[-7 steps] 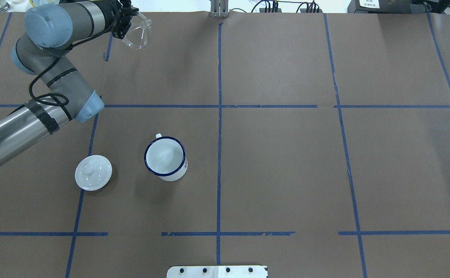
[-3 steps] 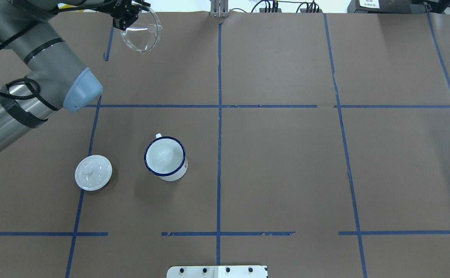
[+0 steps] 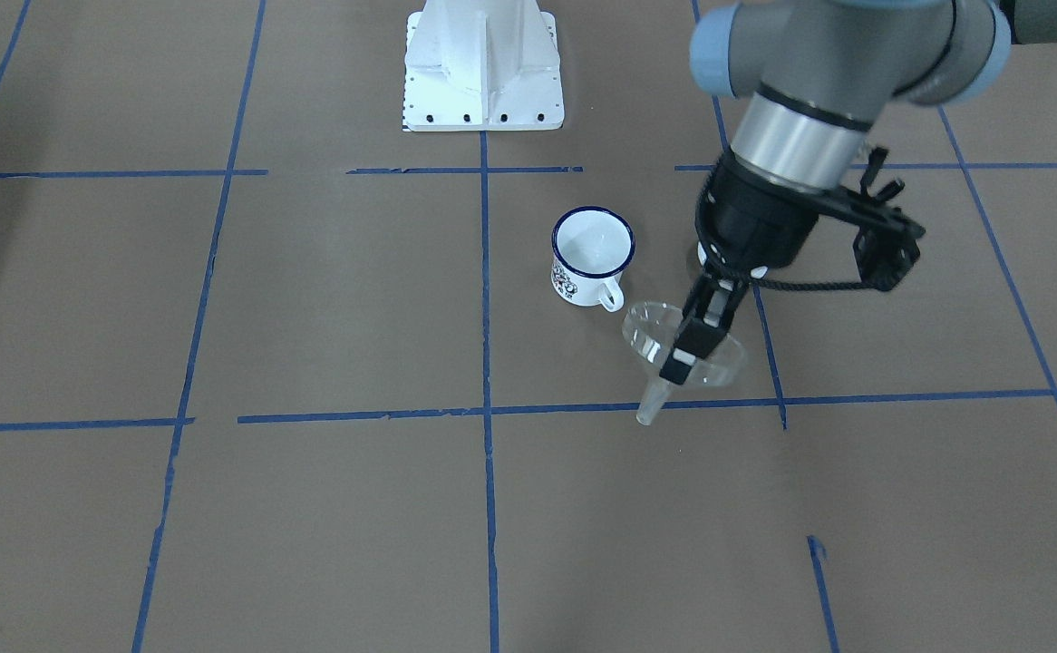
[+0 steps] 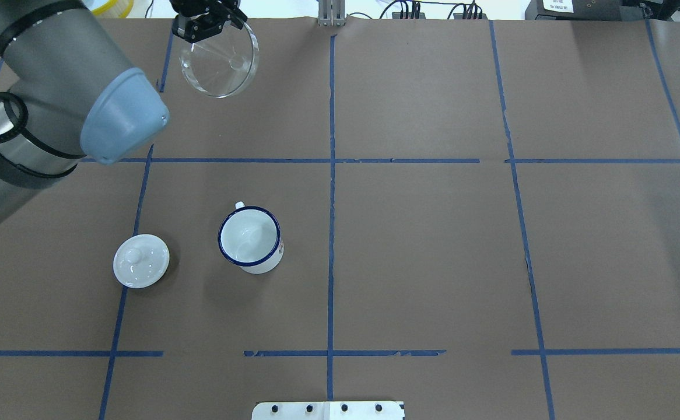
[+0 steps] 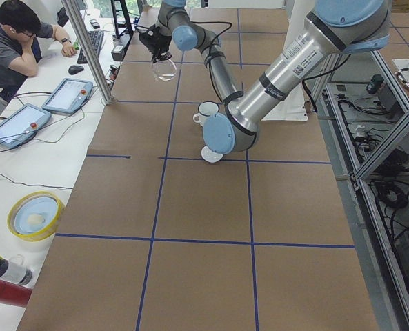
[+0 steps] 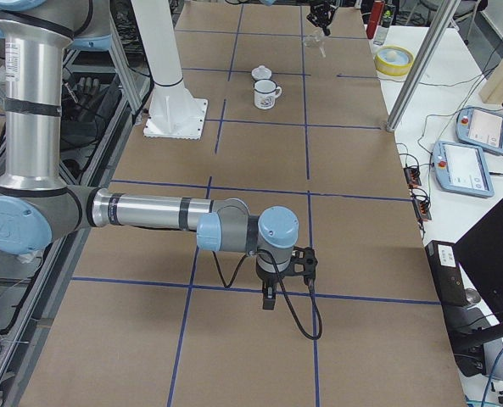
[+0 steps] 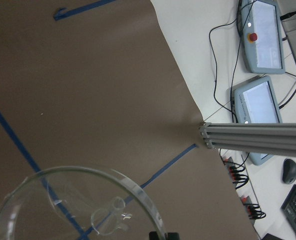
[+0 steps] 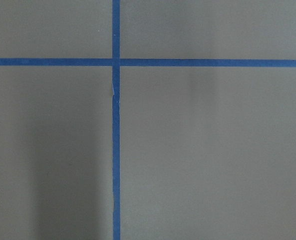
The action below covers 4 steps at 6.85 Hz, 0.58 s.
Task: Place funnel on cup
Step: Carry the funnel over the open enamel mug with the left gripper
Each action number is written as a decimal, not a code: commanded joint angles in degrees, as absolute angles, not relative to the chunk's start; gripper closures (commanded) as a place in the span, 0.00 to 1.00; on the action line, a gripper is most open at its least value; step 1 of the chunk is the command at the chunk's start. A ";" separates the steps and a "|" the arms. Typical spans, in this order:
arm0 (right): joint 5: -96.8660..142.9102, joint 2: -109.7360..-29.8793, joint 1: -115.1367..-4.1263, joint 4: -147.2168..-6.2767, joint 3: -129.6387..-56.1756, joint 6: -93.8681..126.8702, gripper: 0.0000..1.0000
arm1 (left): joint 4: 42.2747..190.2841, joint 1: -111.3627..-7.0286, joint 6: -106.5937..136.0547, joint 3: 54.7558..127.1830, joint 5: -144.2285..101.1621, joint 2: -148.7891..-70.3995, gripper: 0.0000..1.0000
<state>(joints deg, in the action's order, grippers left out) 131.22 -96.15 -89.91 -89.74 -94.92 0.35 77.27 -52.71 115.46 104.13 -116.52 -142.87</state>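
Clear plastic funnel (image 4: 218, 58) is hanging tilted in the air, rim pinched tight in your left gripper (image 3: 684, 352), while the enamel mug (image 4: 251, 238) is standing well apart, back toward the robot's base (image 3: 483, 73).

Overhead: behind robot base (image 4: 328, 410), facing forward and down. Front-facing: opposite side, steeply down. Both share the cup (image 4: 250, 239). Side cameras: table (image 5: 190, 207) ends, distant, looking lengthwise. Right wrist: close, straight down on tape cross (image 8: 116, 62)
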 commanded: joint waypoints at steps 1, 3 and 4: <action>131.22 -96.15 -89.91 -89.74 -94.92 0.35 0.00 | 58.95 -46.96 107.27 103.81 -120.06 -150.53 1.00; 131.22 -96.15 -89.91 -89.74 -94.92 0.35 0.00 | 54.85 -39.67 102.58 97.60 -117.71 -150.30 1.00; 131.22 -96.15 -89.91 -89.74 -94.92 0.35 0.00 | 55.89 -35.98 102.39 97.65 -114.47 -146.73 1.00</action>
<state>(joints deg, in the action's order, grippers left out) 131.22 -96.15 -89.91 -89.74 -94.92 0.35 56.03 -40.45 103.52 99.09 -117.54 -149.37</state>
